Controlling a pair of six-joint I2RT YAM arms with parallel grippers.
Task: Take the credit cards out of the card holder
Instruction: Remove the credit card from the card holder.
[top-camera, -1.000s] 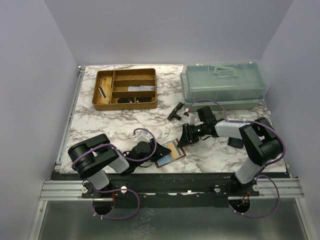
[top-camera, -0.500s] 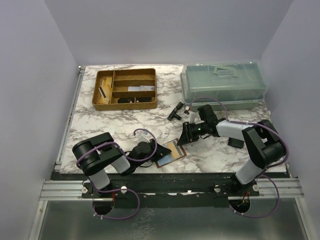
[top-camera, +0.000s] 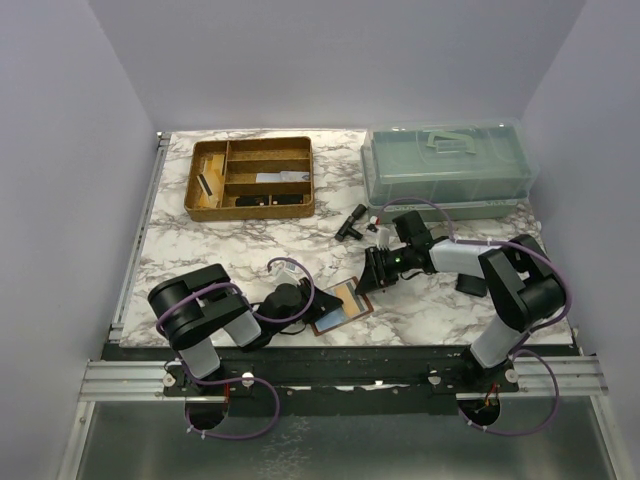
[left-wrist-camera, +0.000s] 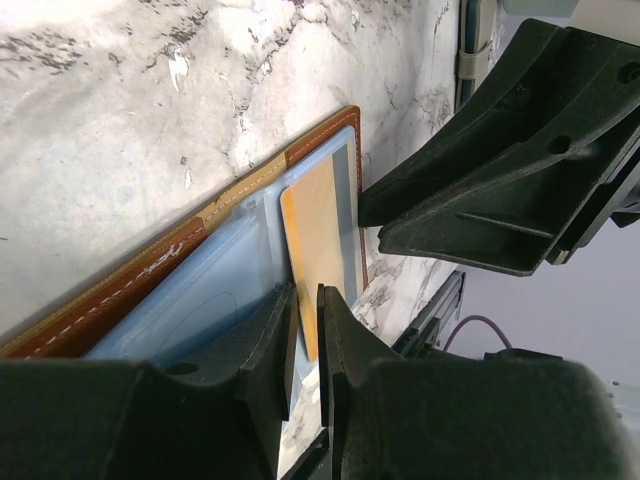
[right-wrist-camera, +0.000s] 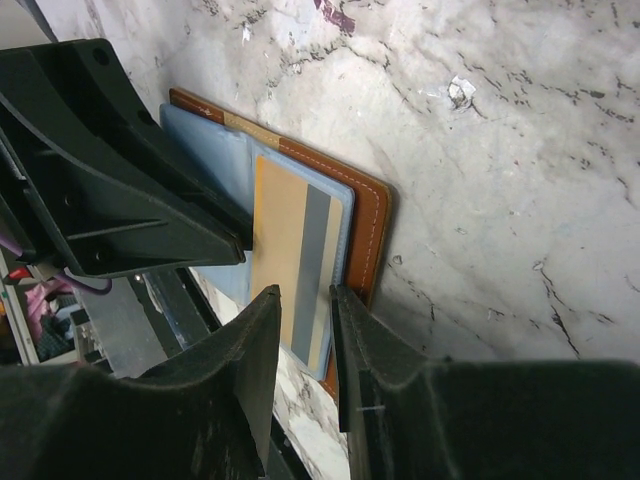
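Marble-look tabletop (top-camera: 240, 260), pale purple walls all round. Right at the near edge by the arm bases, the card holder (right-wrist-camera: 368, 220) lies open and flat. A tan-orange card (left-wrist-camera: 318, 240) with a grey stripe sits in its pocket on a light blue layer (another card or the pocket itself, can't say).

Both arms are on it from opposite sides. The left gripper (left-wrist-camera: 304, 300) has its jaws nearly together, tips at the near end of that orange card. Honestly can't tell if it's pinching anything or just pressing. The right gripper (right-wrist-camera: 305, 300) comes in from the far side, jaws a bit apart with the card showing through the gap, nothing held as far as I can see.

My read: this is the first pull, no card out yet. The next move needs one arm pinning the leather while the other slides the card along the pocket, low and flat so the holder doesn't drag along.

Further back sit a gold-brown divided tray (top-camera: 250, 214) on the left and a clear lidded box (top-camera: 445, 165) on the right.
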